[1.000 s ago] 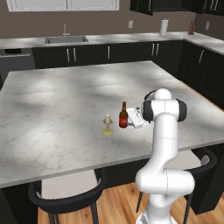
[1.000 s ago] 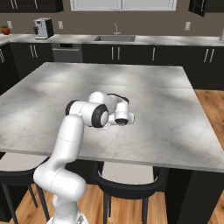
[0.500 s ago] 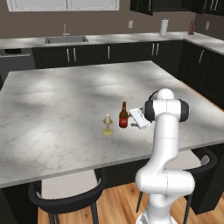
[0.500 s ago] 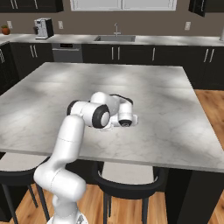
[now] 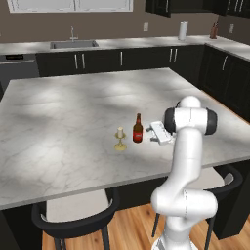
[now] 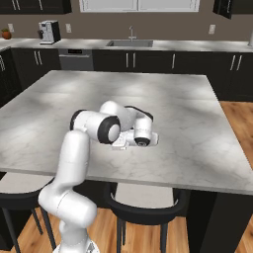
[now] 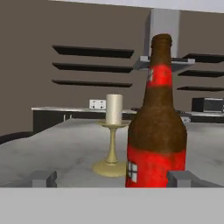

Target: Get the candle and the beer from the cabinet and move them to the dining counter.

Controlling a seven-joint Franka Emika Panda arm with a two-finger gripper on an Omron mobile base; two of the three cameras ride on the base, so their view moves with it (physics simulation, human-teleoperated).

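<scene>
The glass beer (image 5: 138, 129), smooth and breakable, is best taken at its body; the gripper (image 5: 152, 134) is spread wide, empty

beer (image 7: 156, 131): dark brown glass, grainy-looking surface, red label wrap plus red neck band. candle (image 7: 114, 109): matt cream wax on a dull yellowish-brass holder with smooth stem and flat base. dining counter (image 5: 58, 127): white-grey veined marble top, soft sheen, dark matt base at its edges. Stools (image 5: 75, 215): black frames, pale matt seats. Floor (image 6: 217, 222): warm wood planks, slightly glossy.
</scene>
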